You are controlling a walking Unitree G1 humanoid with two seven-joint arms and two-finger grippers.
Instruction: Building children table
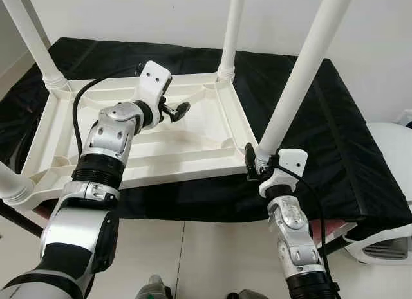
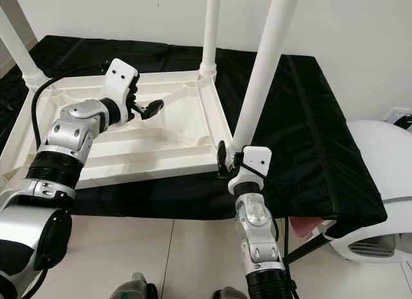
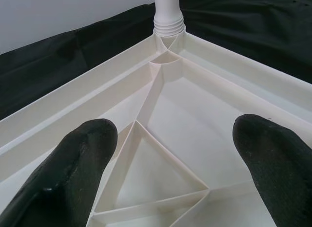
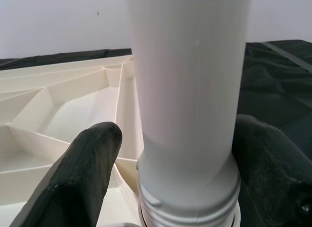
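Right gripper [image 1: 256, 165] straddling base of near-right leg [image 1: 302, 74], fingers not clearly pinching it, left gripper [image 1: 175, 110] spread over upturned tabletop [image 1: 193, 141] on black-covered table [image 1: 335, 132], legs pointing up

1. Head views: bright, even indoor light, no hard shadows; sharp, no motion blur.
2. Black cloth [image 1: 335, 138] crushes to near-black, folds barely readable.
3. White tabletop [image 1: 129, 151] near clipping, ribs give soft shading.
4. Mild glare on silver arm shells.
5. Wrist views: black fingers [image 3: 73, 163] close-up, soft/out of focus; leg [image 4: 190, 80] washed out, low contrast.
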